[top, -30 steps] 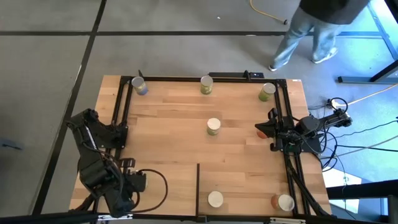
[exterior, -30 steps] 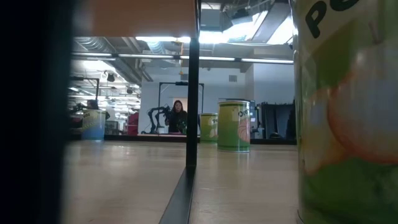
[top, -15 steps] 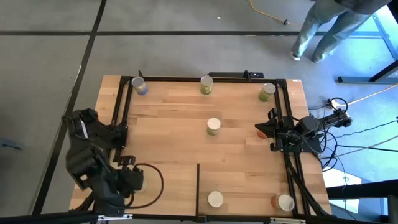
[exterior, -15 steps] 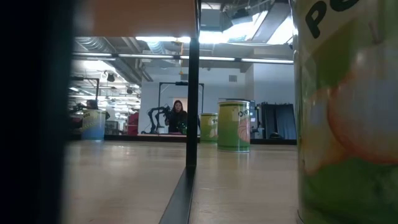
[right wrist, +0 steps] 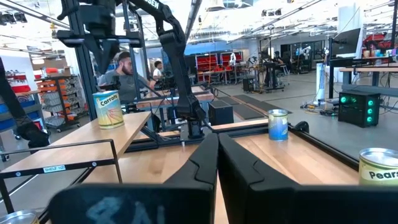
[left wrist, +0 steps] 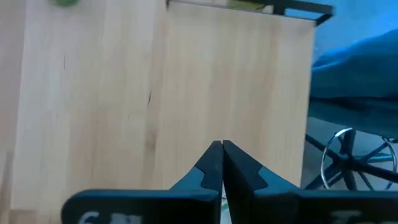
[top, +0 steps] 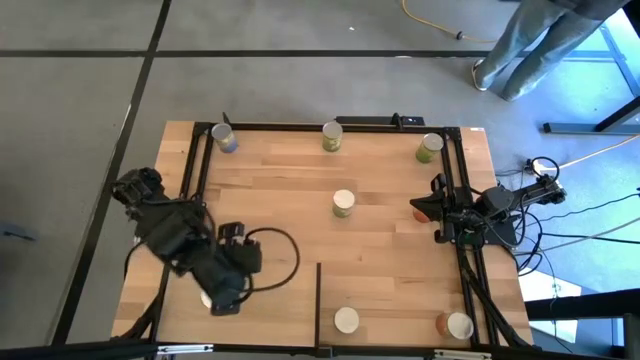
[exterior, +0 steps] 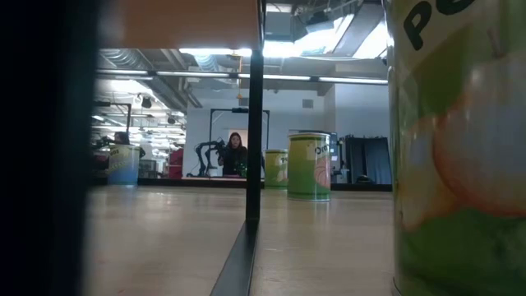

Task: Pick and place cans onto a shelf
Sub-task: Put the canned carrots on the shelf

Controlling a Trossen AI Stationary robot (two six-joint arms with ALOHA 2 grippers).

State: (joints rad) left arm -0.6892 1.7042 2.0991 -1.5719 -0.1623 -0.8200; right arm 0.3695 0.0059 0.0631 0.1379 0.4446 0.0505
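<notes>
Three cans stand along the far edge (top: pixel 224 138) (top: pixel 332 136) (top: pixel 430 148), and one is at the table's middle (top: pixel 343 203). Two more (top: pixel 346 320) (top: pixel 458 326) are near the front edge, right of the shelf's dark divider (top: pixel 318 300). A pale can top (top: pixel 207 298) peeks out beside my left gripper (top: pixel 226 300). That gripper hangs over the near left part, pointing steeply down. Its fingers (left wrist: pixel 221 144) are shut with mostly bare wood beyond them. My right gripper (right wrist: pixel 216 140) rests shut and level at the right edge (top: pixel 437 212).
A black frame (top: pixel 190 170) runs along the table's sides and far edge. In the low view the shelf panel (exterior: pixel 189 20) is overhead, its divider (exterior: pixel 253 115) is upright, and a large can (exterior: pixel 460 164) stands close by. A person (top: pixel 530 40) walks beyond the far right corner.
My left arm has swung from the near left corner toward the table's right and a little farther in. Its gripper now hangs over the wood left of the divider. A pale can top shows where the arm was. The person beyond the table has walked on to the right.
</notes>
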